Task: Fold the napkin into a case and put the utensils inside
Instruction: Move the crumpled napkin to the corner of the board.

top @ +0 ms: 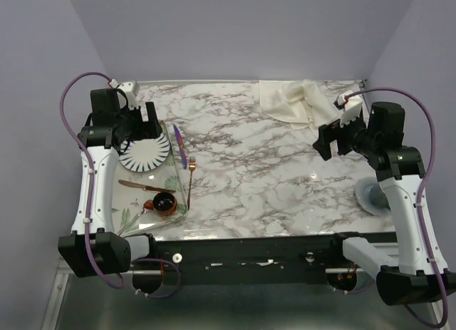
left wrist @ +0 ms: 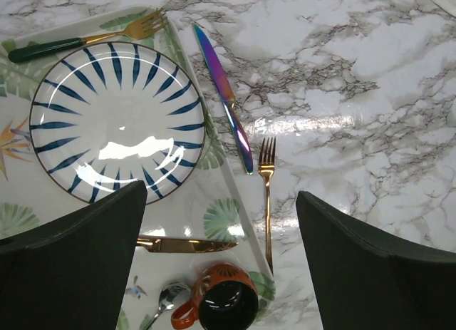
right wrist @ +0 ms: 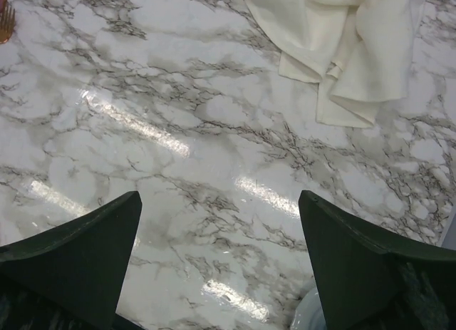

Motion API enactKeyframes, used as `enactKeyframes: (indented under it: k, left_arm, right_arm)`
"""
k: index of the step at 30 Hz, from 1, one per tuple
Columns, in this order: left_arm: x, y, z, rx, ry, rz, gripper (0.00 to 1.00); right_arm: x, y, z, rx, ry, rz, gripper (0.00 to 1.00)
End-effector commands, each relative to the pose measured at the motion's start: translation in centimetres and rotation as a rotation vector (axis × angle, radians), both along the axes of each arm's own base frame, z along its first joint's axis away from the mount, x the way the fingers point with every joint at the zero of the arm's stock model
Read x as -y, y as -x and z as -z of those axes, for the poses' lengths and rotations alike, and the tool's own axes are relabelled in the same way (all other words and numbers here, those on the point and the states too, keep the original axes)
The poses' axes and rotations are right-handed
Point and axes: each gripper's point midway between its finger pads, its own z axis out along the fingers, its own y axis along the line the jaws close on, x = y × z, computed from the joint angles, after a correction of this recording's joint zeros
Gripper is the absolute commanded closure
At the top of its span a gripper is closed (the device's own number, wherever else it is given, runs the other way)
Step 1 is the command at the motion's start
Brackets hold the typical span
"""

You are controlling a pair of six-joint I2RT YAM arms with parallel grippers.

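Note:
The cream napkin (top: pixel 296 102) lies crumpled at the table's back right, also visible in the right wrist view as loose folds of napkin (right wrist: pixel 342 38). No case is in view. The purple-blue utensil (top: pixel 179 146) and the copper-gold fork (top: pixel 191 177) lie on the marble just right of the tray. My left gripper (top: pixel 146 123) hangs open above the tray, with the purple-blue utensil (left wrist: pixel 222 95) and fork (left wrist: pixel 268 194) ahead of the left gripper (left wrist: pixel 221 194). My right gripper (top: pixel 335 137) is open over bare marble, short of the napkin, and nothing is between the fingers of the right gripper (right wrist: pixel 219 198).
A leaf-print tray (top: pixel 140 216) at the left holds a striped plate (left wrist: pixel 117 120), a green-handled fork (left wrist: pixel 78 43), a copper knife (left wrist: pixel 185 244), an orange mug (left wrist: pixel 224 301) and a spoon (left wrist: pixel 167 298). A pale blue dish (top: pixel 372 196) sits by the right arm.

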Motion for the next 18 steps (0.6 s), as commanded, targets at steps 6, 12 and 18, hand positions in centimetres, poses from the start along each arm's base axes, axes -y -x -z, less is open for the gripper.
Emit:
enactKeyframes:
  k: [6,12,18]
  left_arm:
    - [-0.1,-0.1,-3.7,0.201,-0.042,0.021,0.01]
    - [0.1,0.4,-4.3,0.281,-0.074,0.049,0.01]
    - [1.3,0.0,-4.6,0.308,-0.046,0.118,0.01]
  right_arm:
    - [0.0,-5.1,-0.6,0.032,0.090,-0.067,0.00]
    - [-0.5,-10.4,0.2,0.011,0.165,-0.118,0.00]
    - [-1.9,-16.8,5.5,-0.055,0.326,-0.177,0.00]
